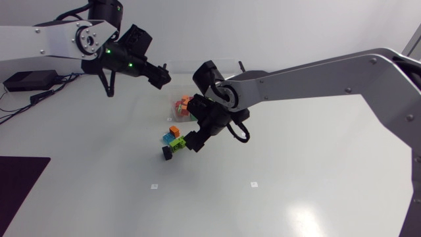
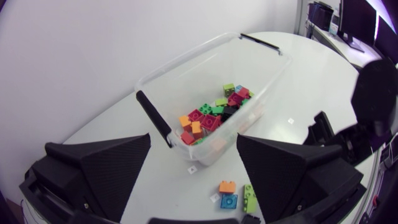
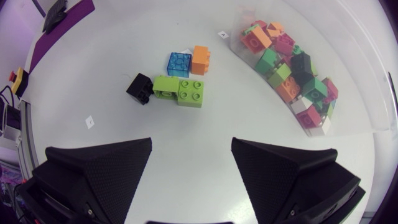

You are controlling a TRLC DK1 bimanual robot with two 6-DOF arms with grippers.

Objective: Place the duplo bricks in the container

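Observation:
A clear plastic container [image 2: 186, 59] holds several mixed bricks [image 2: 211, 115]; my left gripper [image 2: 193, 168] hangs open just to the left of it, nothing between its fingers. On the table beside the container lie an orange brick [image 3: 200, 60], a blue brick [image 3: 178, 64], two green bricks [image 3: 182, 91] and a black brick [image 3: 139, 88], close together. My right gripper [image 3: 191, 168] stands open above the table, short of the green bricks. From above, the right gripper [image 1: 191, 141] is at the loose bricks [image 1: 174, 137], and its arm hides most of the container [image 1: 181, 105].
The container's black handle [image 2: 155, 118] sticks out towards my left gripper. Small white markers [image 1: 154, 186] dot the table. A dark purple mat [image 1: 16, 181] lies at the front left corner.

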